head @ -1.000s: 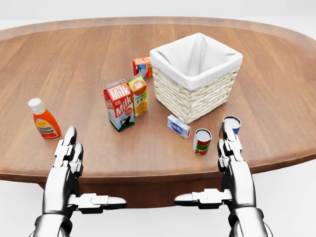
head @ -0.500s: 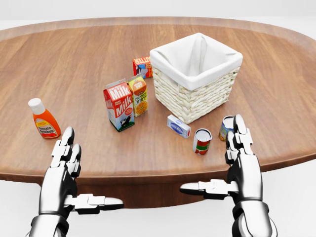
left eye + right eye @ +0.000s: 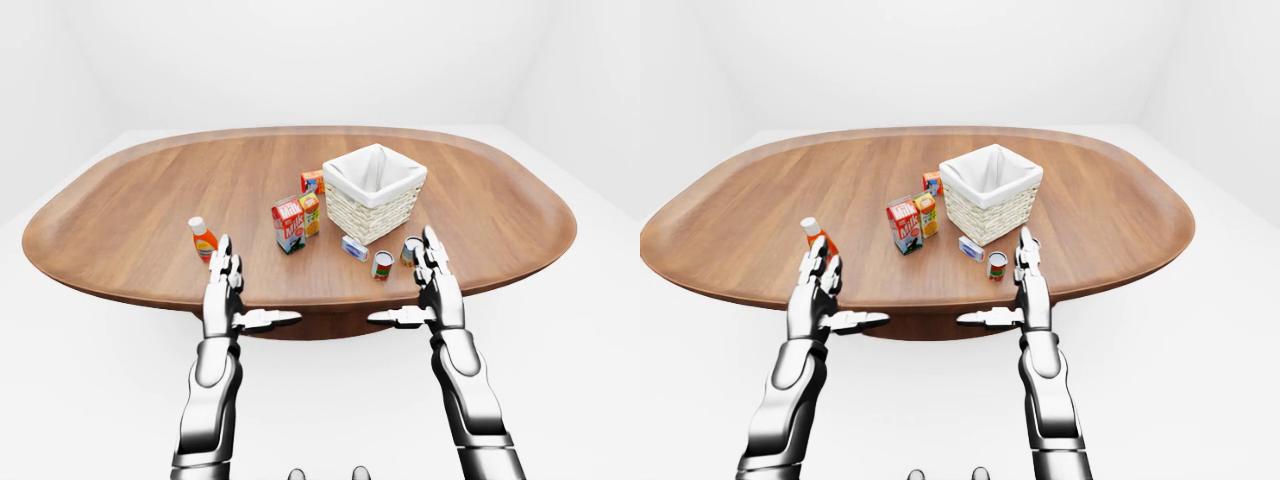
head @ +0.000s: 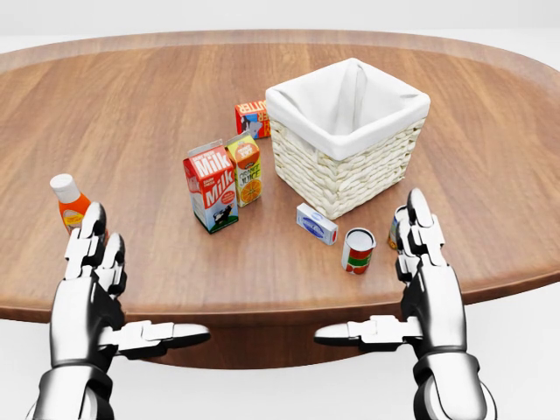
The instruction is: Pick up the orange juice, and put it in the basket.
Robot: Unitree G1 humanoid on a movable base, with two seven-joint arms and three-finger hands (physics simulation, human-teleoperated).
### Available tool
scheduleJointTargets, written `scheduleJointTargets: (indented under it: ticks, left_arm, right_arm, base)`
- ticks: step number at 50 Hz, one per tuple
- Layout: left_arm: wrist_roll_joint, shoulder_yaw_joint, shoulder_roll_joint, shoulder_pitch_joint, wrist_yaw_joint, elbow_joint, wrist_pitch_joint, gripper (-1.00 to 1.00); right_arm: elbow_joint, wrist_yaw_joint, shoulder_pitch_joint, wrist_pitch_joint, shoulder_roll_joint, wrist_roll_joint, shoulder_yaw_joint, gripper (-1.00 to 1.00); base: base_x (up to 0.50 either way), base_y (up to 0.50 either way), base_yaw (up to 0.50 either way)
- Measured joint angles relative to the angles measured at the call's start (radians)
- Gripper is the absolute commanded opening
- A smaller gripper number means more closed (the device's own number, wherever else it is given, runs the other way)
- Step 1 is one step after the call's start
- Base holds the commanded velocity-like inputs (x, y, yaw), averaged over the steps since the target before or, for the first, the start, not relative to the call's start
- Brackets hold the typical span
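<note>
The orange juice carton (image 4: 246, 169) stands upright on the wooden table (image 4: 131, 114), between the red milk carton (image 4: 211, 186) on its left and the white-lined wicker basket (image 4: 347, 131) on its right. My left hand (image 4: 131, 289) hovers open at the table's near edge, well to the lower left of the juice. Its fingers point up and its thumb points inward. My right hand (image 4: 385, 280) is open in the same pose at the lower right, below the basket. Neither hand holds or touches anything.
A ketchup bottle (image 4: 66, 203) stands just behind my left fingertips. A red-labelled can (image 4: 357, 251) and a blue can (image 4: 398, 226) stand by my right hand. A small blue-white box (image 4: 316, 224) lies below the basket. A red box (image 4: 252, 118) stands above the juice.
My left hand has slid left and now partly covers the ketchup bottle. My right hand has shifted a little to the right and risen slightly. The objects have not moved.
</note>
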Motion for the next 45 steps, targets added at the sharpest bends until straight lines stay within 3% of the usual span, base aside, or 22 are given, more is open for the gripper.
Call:
scheduleJointTargets:
  ticks: [11,23,45]
  left_arm:
    - [-0.036,0.015,0.007,-0.005,0.045,-0.154,0.0,1.0]
    - [-0.076,0.058,0.019,0.01,0.021,-0.309,0.0,1.0]
    - [-0.102,0.083,0.021,0.029,0.002,-0.388,0.0,1.0]
  right_arm:
    - [-0.036,0.009,0.006,0.015,0.002,-0.001,0.002,1.0]
    - [-0.186,0.005,0.017,0.096,0.007,0.005,0.01,1.0]
    - [-0.463,-0.012,0.013,0.096,0.013,-0.007,0.029,1.0]
  base:
    - [0.0,0.0,0.0]
    - [0.0,0.0,0.0]
    - [0.0,0.0,0.0]
